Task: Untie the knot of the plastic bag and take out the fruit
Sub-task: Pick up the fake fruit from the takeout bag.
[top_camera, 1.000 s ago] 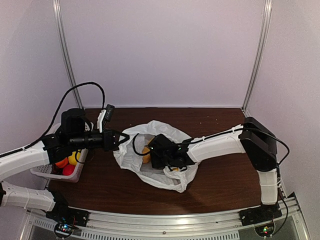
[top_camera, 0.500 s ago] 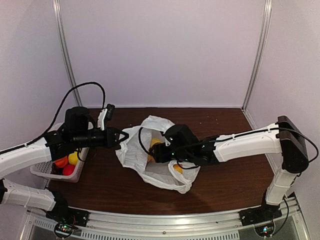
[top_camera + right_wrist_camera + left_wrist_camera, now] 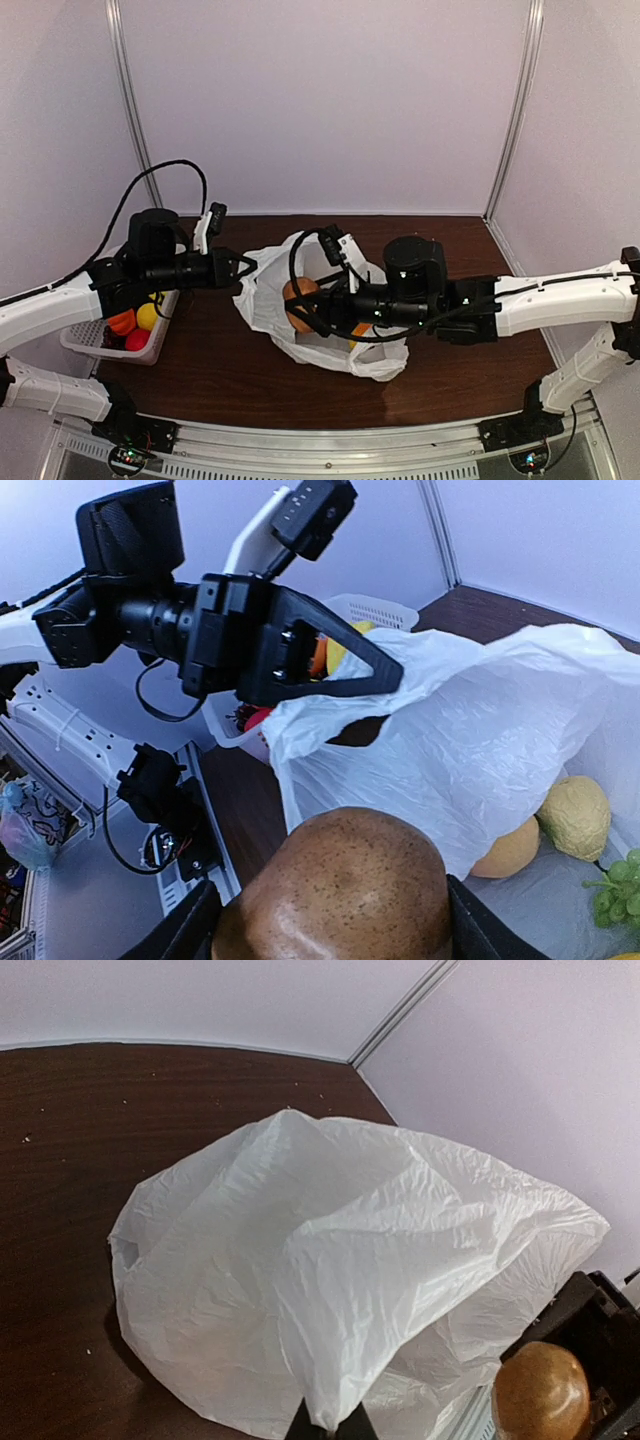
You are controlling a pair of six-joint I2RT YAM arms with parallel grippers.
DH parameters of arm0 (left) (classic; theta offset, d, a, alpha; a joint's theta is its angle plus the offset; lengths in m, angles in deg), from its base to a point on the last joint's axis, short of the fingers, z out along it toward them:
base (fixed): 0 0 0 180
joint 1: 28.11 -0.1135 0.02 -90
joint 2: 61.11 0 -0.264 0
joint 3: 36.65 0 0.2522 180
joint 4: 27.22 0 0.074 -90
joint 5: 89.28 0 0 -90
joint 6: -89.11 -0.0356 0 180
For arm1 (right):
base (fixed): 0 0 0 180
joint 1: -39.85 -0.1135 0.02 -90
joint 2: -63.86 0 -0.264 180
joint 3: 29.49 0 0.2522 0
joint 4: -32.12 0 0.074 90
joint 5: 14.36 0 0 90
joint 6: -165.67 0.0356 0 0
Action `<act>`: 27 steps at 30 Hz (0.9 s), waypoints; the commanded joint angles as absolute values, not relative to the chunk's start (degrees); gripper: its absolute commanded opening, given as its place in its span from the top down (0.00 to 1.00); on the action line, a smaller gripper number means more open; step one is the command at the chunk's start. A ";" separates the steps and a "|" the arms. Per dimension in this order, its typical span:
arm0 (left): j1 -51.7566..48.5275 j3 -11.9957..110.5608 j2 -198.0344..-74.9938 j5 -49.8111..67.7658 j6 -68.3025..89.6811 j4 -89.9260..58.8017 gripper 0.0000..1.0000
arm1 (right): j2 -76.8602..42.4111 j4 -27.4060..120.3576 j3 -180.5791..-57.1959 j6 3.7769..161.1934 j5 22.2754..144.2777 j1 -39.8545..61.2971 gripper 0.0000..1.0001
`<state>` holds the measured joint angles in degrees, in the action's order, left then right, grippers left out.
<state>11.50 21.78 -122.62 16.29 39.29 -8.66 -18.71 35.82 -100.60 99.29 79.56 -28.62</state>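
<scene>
The white plastic bag (image 3: 330, 350) lies open at mid-table; its knot is not in view. My left gripper (image 3: 240, 270) is shut on the bag's left rim and holds it up; the left wrist view shows the fingertips (image 3: 345, 1428) pinching a fold of the film (image 3: 330, 1260). My right gripper (image 3: 308, 312) grips a brown speckled kiwi (image 3: 340, 880) and holds it above the bag's mouth. That kiwi (image 3: 540, 1395) also shows at the lower right of the left wrist view. A lemon (image 3: 575, 815), an orange fruit (image 3: 510, 852) and green grapes (image 3: 615, 880) lie inside the bag.
A white slatted basket (image 3: 85, 342) with red, orange and yellow fruit stands at the table's left edge, under the left arm. Metal frame posts (image 3: 510, 120) rise at the back corners. Black cables loop above both wrists.
The right gripper has come up out of the bag's inside with the kiwi between its jaws, and the right arm has stretched out higher over the table. The left gripper has kept its pinch on the rim.
</scene>
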 commanded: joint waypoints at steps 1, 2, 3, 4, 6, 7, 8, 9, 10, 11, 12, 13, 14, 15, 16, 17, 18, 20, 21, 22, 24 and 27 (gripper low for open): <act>11.65 23.67 -123.71 16.48 40.20 -8.83 1.00 | -17.35 33.53 -104.02 97.12 84.49 -30.26 0.52; 11.69 23.80 -123.89 16.60 39.79 -8.67 1.00 | -17.13 33.64 -104.79 96.63 84.59 -30.55 0.52; 11.64 23.87 -124.11 16.41 39.47 -8.37 1.00 | -16.91 33.73 -105.58 96.51 84.61 -30.77 0.52; 11.65 24.61 -124.42 15.61 39.18 -7.04 0.99 | -16.67 34.06 -106.47 96.27 85.21 -30.91 0.52; 11.68 27.42 -125.01 15.30 36.56 -3.01 0.81 | -15.33 35.01 -107.86 95.10 84.25 -31.54 0.52; 11.70 28.85 -124.77 14.75 35.92 -0.96 0.71 | -14.10 35.14 -107.82 94.50 83.09 -31.94 0.52; 11.69 29.29 -123.92 13.49 35.55 0.62 0.58 | -12.76 35.16 -107.38 94.08 81.82 -32.05 0.52; 11.66 29.39 -122.76 11.61 35.32 1.96 0.45 | -11.45 35.12 -106.76 93.73 80.46 -32.10 0.52; 11.68 29.41 -121.09 9.44 35.29 3.28 0.35 | -10.00 35.27 -105.94 92.95 78.45 -32.20 0.51; 11.70 29.59 -119.54 7.27 35.36 4.56 0.24 | -8.75 35.48 -105.17 92.23 76.64 -32.16 0.51; 11.70 30.00 -118.10 5.40 35.40 6.12 0.16 | -7.46 35.92 -104.39 91.55 74.67 -32.20 0.51; 11.65 30.86 -116.97 4.13 35.29 7.89 0.12 | -6.39 36.60 -103.88 90.64 72.92 -32.20 0.52; 11.69 32.16 -116.22 3.39 35.25 9.78 0.10 | -5.55 37.61 -103.71 89.73 71.70 -32.18 0.52; 11.69 33.53 -115.80 3.73 35.36 11.63 0.09 | -4.84 38.77 -103.91 88.83 70.78 -32.22 0.52; 11.70 34.82 -115.68 5.09 35.68 12.56 0.09 | -4.31 39.79 -104.05 88.12 69.43 -32.20 0.51; 11.70 36.34 -115.95 7.42 36.19 12.70 0.08 | -3.78 40.42 -104.48 87.34 68.76 -32.22 0.51; 11.70 38.34 -116.76 10.60 36.43 12.55 0.09 | -3.52 41.07 -105.31 85.87 68.85 -32.20 0.51; 11.93 42.24 -119.06 19.40 37.73 11.15 0.10 | -3.47 42.46 -107.27 83.04 68.51 -32.16 0.51; 12.84 44.01 -120.01 22.05 39.01 10.38 0.11 | -3.58 43.39 -108.30 81.76 68.14 -32.15 0.50; 14.39 45.80 -120.95 23.26 39.85 9.45 0.10 | -3.82 44.20 -109.00 80.65 67.71 -32.15 0.50; 18.14 47.07 -121.78 22.78 40.49 7.24 0.09 | -4.26 44.32 -108.93 78.83 66.82 -32.14 0.50; 20.38 46.14 -122.95 23.64 42.97 3.01 0.09 | -4.54 41.10 -107.26 77.68 65.54 -32.66 0.50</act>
